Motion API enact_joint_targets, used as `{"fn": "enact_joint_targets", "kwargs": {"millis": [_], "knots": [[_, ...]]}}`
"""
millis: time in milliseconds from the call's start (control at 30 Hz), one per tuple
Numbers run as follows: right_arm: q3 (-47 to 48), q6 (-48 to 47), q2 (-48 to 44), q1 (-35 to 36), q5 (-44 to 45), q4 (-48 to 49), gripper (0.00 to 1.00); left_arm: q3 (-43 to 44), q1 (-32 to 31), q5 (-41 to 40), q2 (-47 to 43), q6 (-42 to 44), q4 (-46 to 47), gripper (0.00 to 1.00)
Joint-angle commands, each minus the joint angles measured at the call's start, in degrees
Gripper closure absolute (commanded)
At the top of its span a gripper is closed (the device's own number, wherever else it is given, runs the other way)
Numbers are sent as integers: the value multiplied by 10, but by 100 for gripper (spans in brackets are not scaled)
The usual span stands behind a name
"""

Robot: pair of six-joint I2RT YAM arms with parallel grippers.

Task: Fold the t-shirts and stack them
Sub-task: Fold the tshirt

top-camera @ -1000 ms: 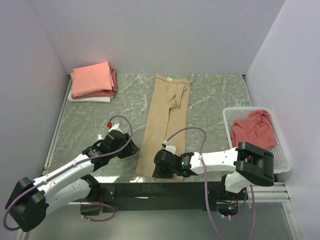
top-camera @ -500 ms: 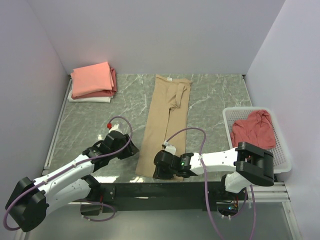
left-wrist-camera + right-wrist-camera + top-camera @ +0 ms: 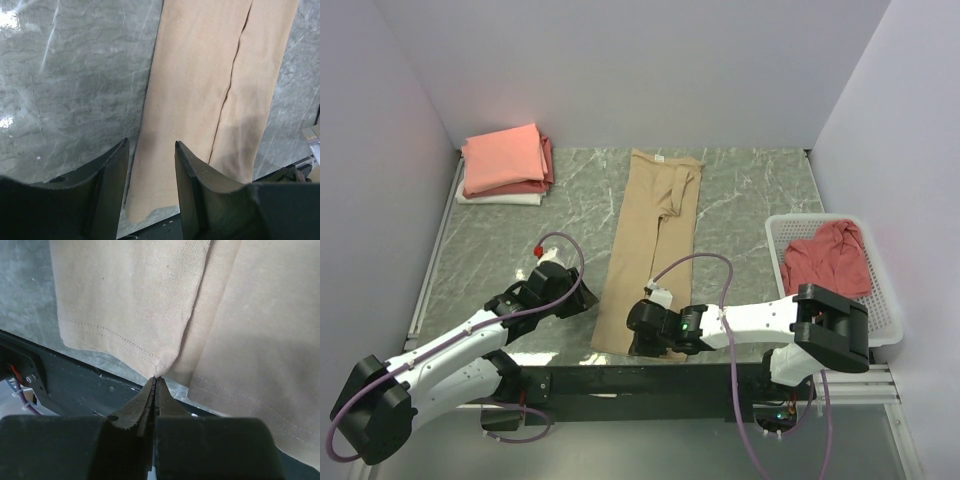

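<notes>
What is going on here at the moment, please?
Two robot arms are folding t-shirts. The right gripper has its jaws shut on the near hem of the tan t-shirt, laid lengthwise. The left gripper, jaws open, hovers by its left edge. A folded stack sits far left; a dusty red shirt waits in the basket.

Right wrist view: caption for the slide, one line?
Right end effector shut, pinching the near hem of the tan t-shirt at the table edge.
</notes>
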Motion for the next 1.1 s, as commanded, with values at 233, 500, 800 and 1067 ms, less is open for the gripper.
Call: {"fn": "enact_joint_targets", "kwargs": {"millis": [233,500,800,1067], "knots": [[8,16,-51,24,40,-38,100,-3,2,10,8,6,29,53],[9,21,-51,39,43,-57,100,-6,2,16,22,10,36,52],[9,22,-35,39,42,-62,100,-24,2,56,47,24,58,55],[2,22,-33,34,42,-63,100,-70,-12,79,42,32,59,60]]}}
